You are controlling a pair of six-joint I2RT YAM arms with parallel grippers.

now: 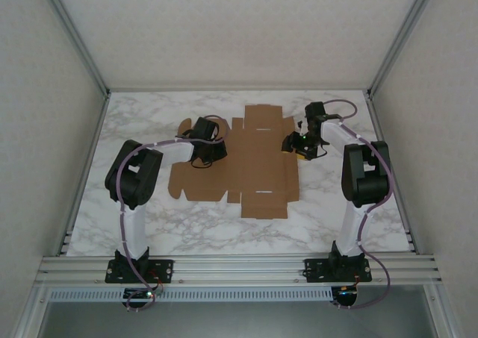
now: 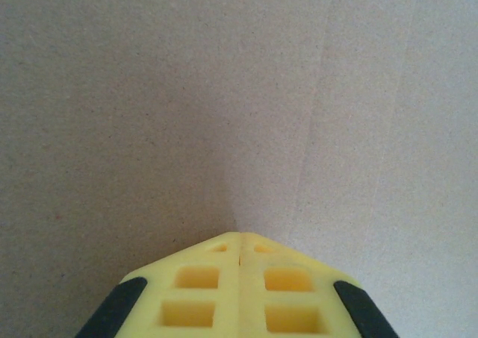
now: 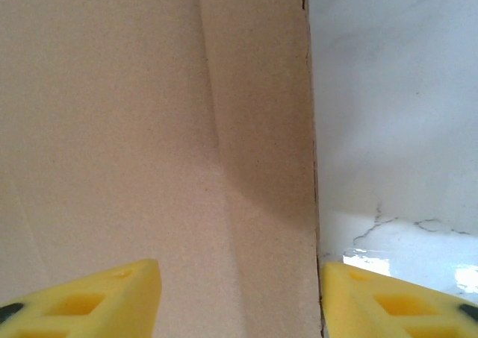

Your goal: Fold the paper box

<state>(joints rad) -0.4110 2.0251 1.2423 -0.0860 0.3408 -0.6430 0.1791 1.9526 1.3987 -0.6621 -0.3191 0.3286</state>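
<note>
Paper box (image 1: 258,166) plain brown; table (image 1: 149,226) white marble, grey veins.

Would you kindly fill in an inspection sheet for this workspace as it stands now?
Surface: marble-patterned table, no spills seen.
Job's things: paper box lies as a flat blank, not yet folded.
Clutter: nothing seen.
Grippers: left gripper shut, tips pointing at the cardboard; right gripper open, its fingers either side of the blank's right edge.
Cables: purple cables loop along both arms, off the cardboard.
Surroundings: aluminium frame and pale walls enclose the table.
</note>
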